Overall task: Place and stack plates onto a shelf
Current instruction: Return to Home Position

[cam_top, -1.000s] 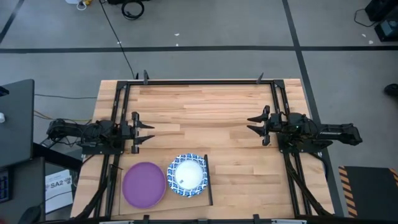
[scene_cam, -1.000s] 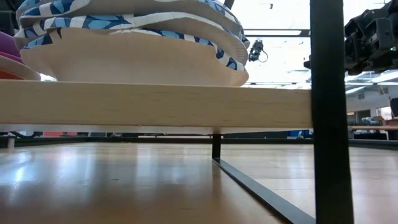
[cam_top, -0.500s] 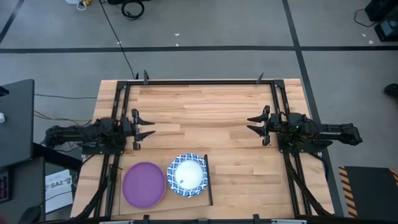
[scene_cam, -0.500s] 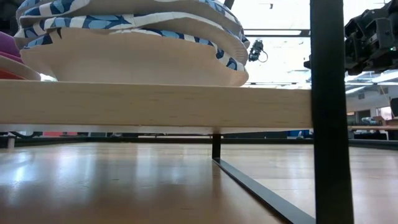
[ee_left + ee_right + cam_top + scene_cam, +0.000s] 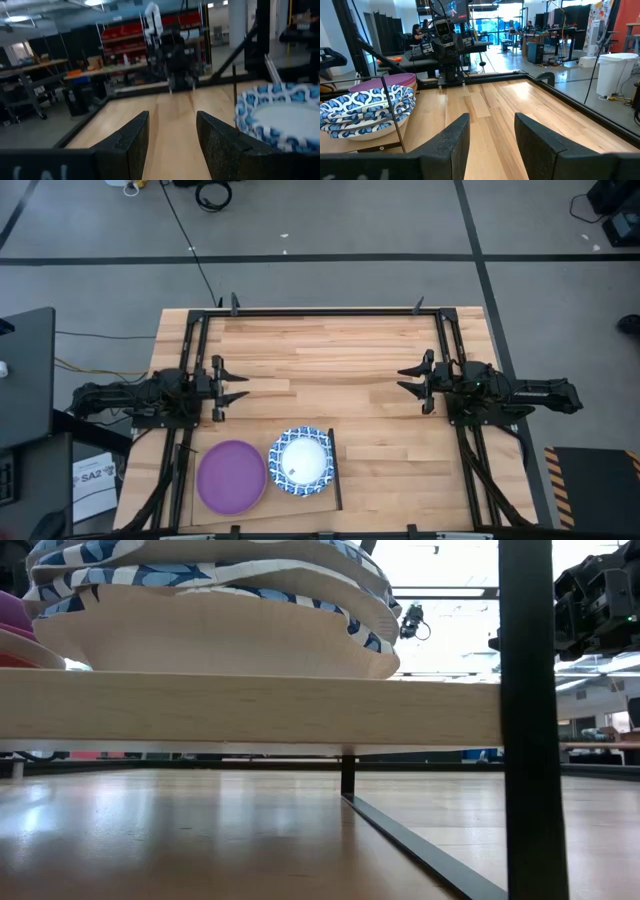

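Observation:
The shelf (image 5: 335, 480) is a pale panel with dark edge strips at the table's near edge. Two stacks rest on it. A purple plate (image 5: 232, 476) tops the left stack. A white plate with a blue patterned rim (image 5: 302, 461) tops the right stack. The low view shows that stack (image 5: 200, 600) as several blue-rimmed plates over a beige one, sitting on the shelf board (image 5: 250, 710). My left gripper (image 5: 240, 386) hovers open beyond the purple plate. My right gripper (image 5: 405, 380) hovers open near the table's right side. Both hold nothing.
A dark metal frame (image 5: 320, 311) runs along the table's far edge and both sides. Bare slatted tabletop (image 5: 330, 370) lies between the two grippers. In the low view, a dark upright post (image 5: 525, 720) stands close to the camera. Desks, shelving and people fill the room behind.
My left gripper has shifted a little toward the table's far edge and stayed open. The plates and the shelf have not moved.

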